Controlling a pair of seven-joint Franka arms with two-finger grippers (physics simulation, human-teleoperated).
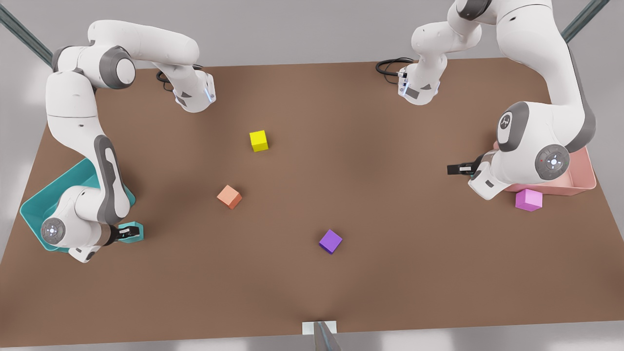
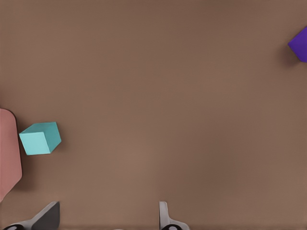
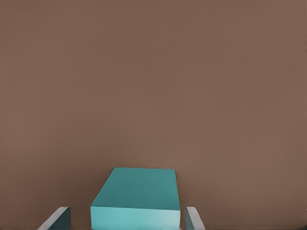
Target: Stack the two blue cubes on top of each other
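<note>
One blue cube [image 3: 136, 199] lies on the brown table between the fingers of my right gripper [image 3: 125, 219], which is open with a small gap on each side. At the front view's left, the same blue cube [image 1: 138, 233] and right gripper [image 1: 127, 232] sit low beside the teal tray. The other blue cube [image 2: 40, 138] rests on the table close to the pink tray's corner [image 2: 8, 153]. My left gripper [image 2: 106, 220] is open and holds nothing, well apart from that cube. This left gripper [image 1: 452, 169] is at the front view's right, by the pink tray.
A teal tray [image 1: 34, 207] stands at the front view's left and a pink tray [image 1: 587, 178] at its right. Loose on the table are a yellow cube [image 1: 258, 140], an orange cube [image 1: 229, 196], a purple cube [image 1: 330, 241] and a pink cube [image 1: 529, 200].
</note>
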